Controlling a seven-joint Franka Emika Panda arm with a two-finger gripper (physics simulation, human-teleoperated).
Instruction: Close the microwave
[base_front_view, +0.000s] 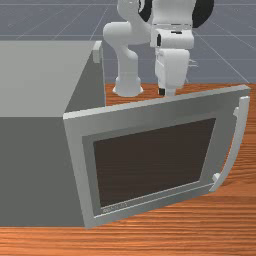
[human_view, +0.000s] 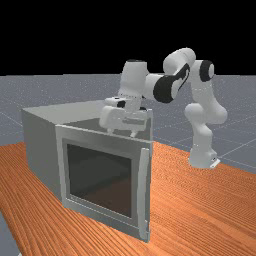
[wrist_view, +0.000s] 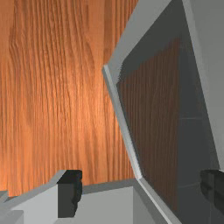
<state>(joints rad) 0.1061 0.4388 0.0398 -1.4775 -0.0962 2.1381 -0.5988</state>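
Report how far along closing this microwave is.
Done: the hand is near the top edge of the door. Under way: lining up, it seems; the fingers stand open, not gripping. Left: apparently the closing swing, as the door stands open from the microwave body.

The Panda arm (human_view: 179, 61) is bent and reaches toward the far view's left; its gripper (human_view: 122, 133) is pointing downward, the two fingers (wrist_view: 68, 194) being well apart.
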